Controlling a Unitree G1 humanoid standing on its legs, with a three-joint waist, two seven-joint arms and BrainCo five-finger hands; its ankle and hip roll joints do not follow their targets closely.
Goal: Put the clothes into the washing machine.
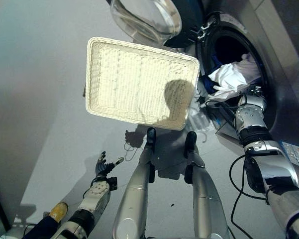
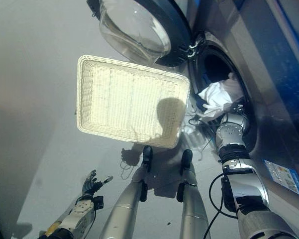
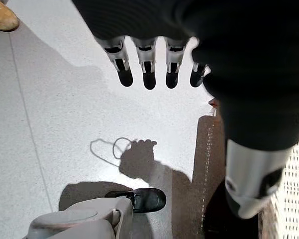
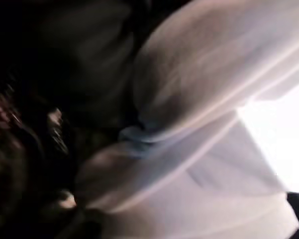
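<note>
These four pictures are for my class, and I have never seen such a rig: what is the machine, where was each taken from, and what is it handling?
A two-armed humanoid robot. Two pictures come from its head, looking down; two from its wrists. On the floor lies a white wicker basket, nothing in it. Beside it stands a washing machine, door open, white clothes bunched in its mouth. The right hand reaches into them, fingers hidden. The left hand hangs open over the floor.
</note>
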